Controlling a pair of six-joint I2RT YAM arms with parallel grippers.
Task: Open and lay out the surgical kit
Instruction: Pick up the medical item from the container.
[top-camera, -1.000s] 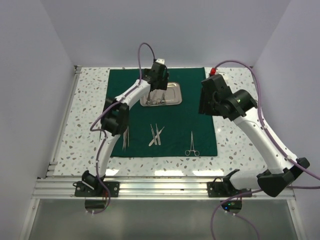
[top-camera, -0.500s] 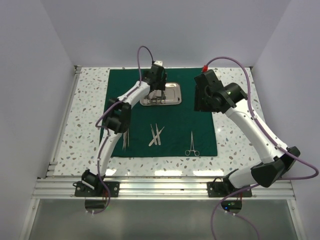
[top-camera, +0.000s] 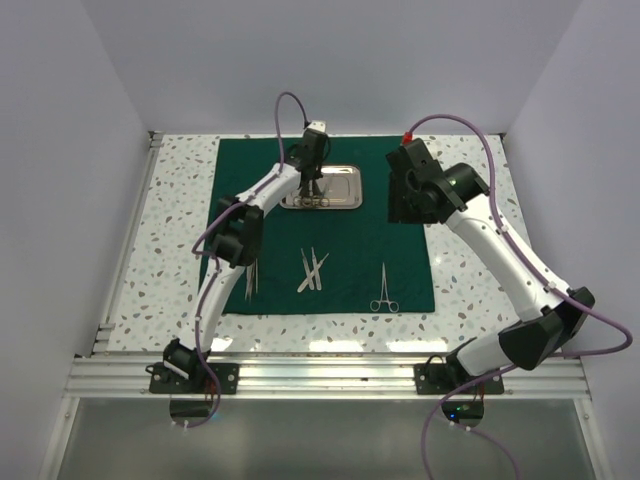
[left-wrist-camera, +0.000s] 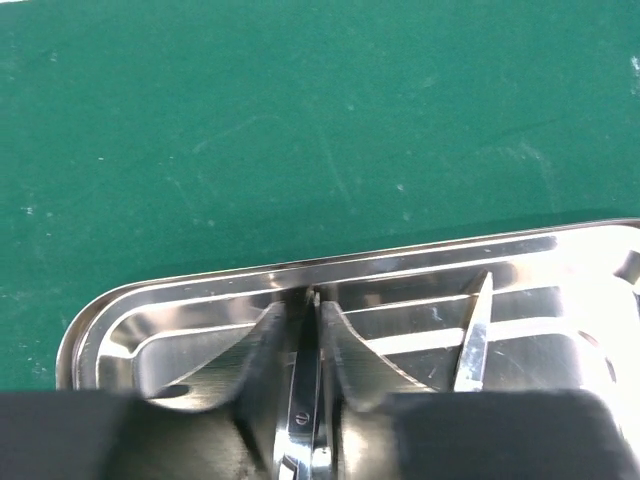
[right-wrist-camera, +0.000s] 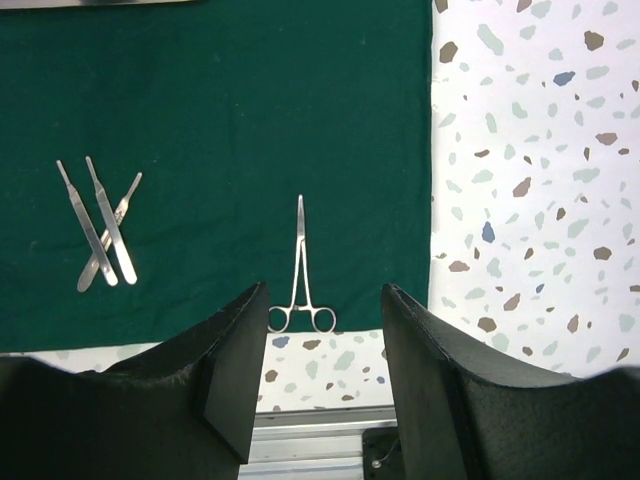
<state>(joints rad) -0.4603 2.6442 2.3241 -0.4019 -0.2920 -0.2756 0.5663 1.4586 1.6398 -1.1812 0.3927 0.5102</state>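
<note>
The dark green cloth (top-camera: 340, 245) lies spread flat on the speckled table, with the shiny steel tray (top-camera: 345, 190) at its far middle. My left gripper (top-camera: 312, 186) reaches down into the tray (left-wrist-camera: 180, 315). Its jaws are shut on a slim pair of scissors (left-wrist-camera: 303, 400) with a pivot screw. A second pointed steel blade (left-wrist-camera: 474, 340) lies in the tray to the right. Forceps (top-camera: 384, 290) and three crossed slim instruments (top-camera: 312, 270) lie on the cloth's near part. My right gripper (right-wrist-camera: 325, 340) hangs open and empty above the forceps (right-wrist-camera: 300, 270).
More thin instruments (top-camera: 250, 275) lie at the cloth's left near edge, partly under the left arm. Bare speckled table (right-wrist-camera: 530, 200) flanks the cloth on both sides. An aluminium rail (top-camera: 330, 375) runs along the near edge. White walls enclose the table.
The left gripper dropped into the tray and shut on the scissors. The right arm shifted slightly left, over the cloth's right edge, its jaws staying open.
</note>
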